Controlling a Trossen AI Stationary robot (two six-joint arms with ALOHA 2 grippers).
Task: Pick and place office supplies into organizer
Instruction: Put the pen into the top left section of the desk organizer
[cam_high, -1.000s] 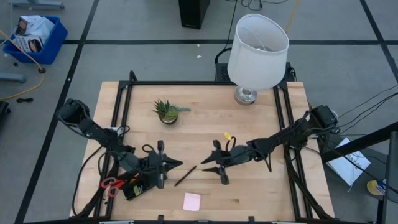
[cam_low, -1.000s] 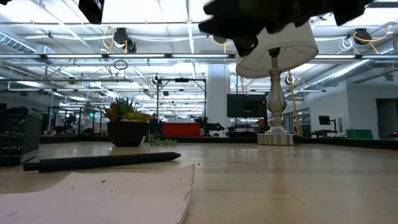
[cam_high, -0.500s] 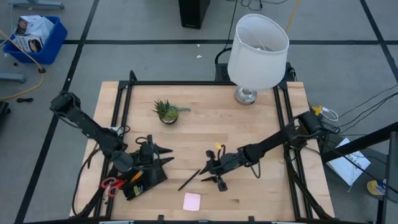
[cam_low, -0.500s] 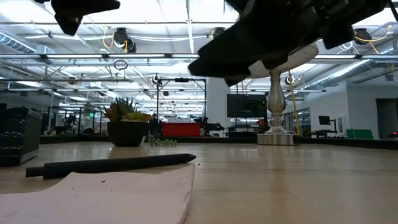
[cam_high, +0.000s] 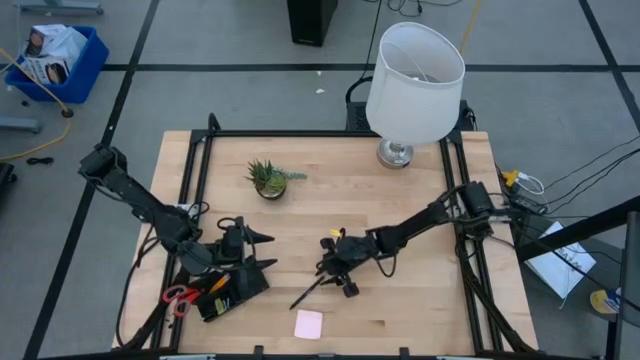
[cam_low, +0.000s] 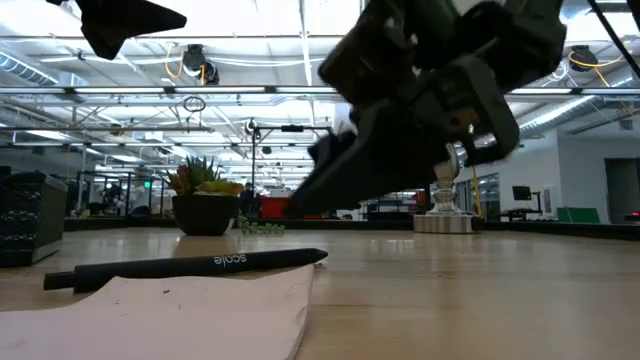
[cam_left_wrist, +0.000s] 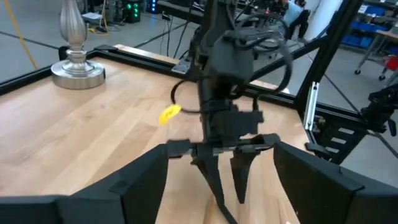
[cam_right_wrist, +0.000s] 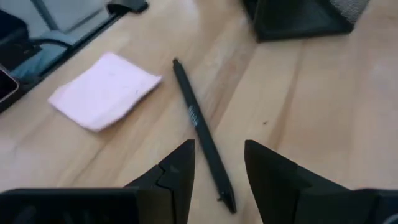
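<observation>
Two grippers over the desk (cam_high: 400, 215), only the right one low. Right gripper (cam_high: 335, 272): jaws spread, straddling the far end of a black pen (cam_right_wrist: 200, 132), not closed on it. Left gripper (cam_high: 255, 250): jaws spread wide, empty, above the black organizer (cam_high: 232, 292) at near left. Pink sticky-note pad (cam_high: 308, 323) lies near the pen; red-handled scissors (cam_high: 178, 297) just left of the organizer.

lamp (cam_high: 412, 80): table rear | potted plant (cam_high: 268, 179): left-centre
</observation>
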